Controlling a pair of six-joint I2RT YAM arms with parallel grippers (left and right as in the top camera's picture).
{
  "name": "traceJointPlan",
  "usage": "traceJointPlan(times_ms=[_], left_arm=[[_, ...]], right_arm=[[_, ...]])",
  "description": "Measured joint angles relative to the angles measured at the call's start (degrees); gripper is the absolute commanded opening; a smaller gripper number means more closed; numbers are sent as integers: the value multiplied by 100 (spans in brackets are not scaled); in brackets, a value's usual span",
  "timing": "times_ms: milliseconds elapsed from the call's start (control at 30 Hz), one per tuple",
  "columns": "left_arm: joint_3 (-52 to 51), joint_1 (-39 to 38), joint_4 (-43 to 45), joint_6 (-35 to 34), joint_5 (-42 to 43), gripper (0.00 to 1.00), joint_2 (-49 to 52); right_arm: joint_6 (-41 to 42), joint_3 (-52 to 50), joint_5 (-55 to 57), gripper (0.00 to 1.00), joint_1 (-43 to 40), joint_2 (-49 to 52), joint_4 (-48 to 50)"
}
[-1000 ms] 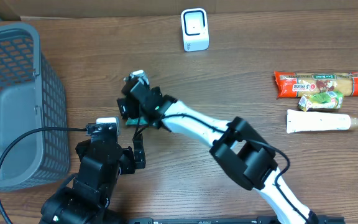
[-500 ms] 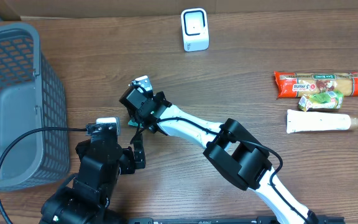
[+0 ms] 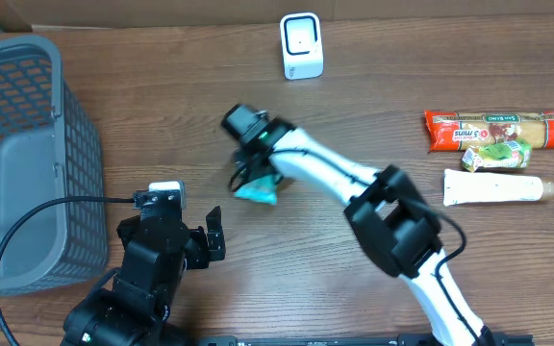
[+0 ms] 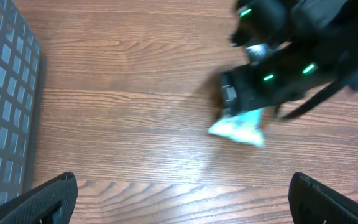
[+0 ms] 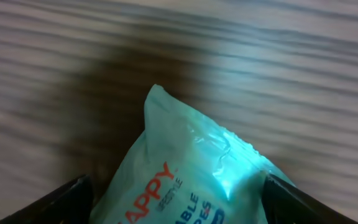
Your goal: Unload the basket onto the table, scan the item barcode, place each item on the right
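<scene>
A teal wipes packet [image 3: 257, 190] hangs just above the table's middle, and my right gripper [image 3: 249, 171] is shut on it from above. In the right wrist view the packet [image 5: 185, 180] fills the gap between both fingers, with red and blue print facing the camera. The left wrist view shows the packet [image 4: 238, 127] under the dark right gripper [image 4: 247, 99]. The white barcode scanner [image 3: 301, 45] stands upright at the back centre. My left gripper [image 3: 212, 244] stays high at the front left, open and holding nothing [image 4: 182, 205].
A grey mesh basket [image 3: 27, 144] fills the left side; its wall [image 4: 5, 112] shows in the left wrist view. At the right lie a red packet [image 3: 498, 130], a small green packet [image 3: 495, 154] and a white tube [image 3: 493, 187].
The right arm has swung rightward and away from the left gripper, carrying the teal packet with it. The left arm has not moved.
</scene>
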Motion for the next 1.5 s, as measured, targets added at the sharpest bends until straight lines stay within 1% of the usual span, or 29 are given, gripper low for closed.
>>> traceJointPlan(times_ms=[67,167,300,367,533,667,800,900,1033,1233,1367,1500], left_arm=[[0,0,-2,0,0,99,0],[0,0,0,0,0,100,0],[0,0,0,0,0,100,0],[0,0,0,0,0,99,0],[0,0,0,-2,0,100,0],[0,0,-2,0,0,100,0],[0,0,0,0,0,100,0],[0,0,0,0,0,100,0],[0,0,-2,0,0,100,0],[0,0,0,0,0,100,0],[0,0,0,0,0,100,0],[0,0,0,0,0,100,0]], right_arm=[[-549,13,-101,85,-332,-24,-343],[-1097,15,-190,86,-706,-55,-610],[-1569,15,-304,87,-1226,-63,-654],[-1670,22,-474,99,-1491,-63,-695],[-1700,271,-951,100,-2100,-96,-997],[-1528,446,-1292,100,-2323,-535,-1392],[-1504,592,-1526,100,-2229,-1113,-1755],[-1753,614,-1598,100,-1989,-1305,-1847],[-2063,225,-1515,93,-1556,-1298,-1631],[-2245,-612,-874,86,-903,-1241,-1248],[-2291,-863,-428,76,-610,-1209,-1034],[-2310,-1027,-127,73,-374,-1209,-752]])
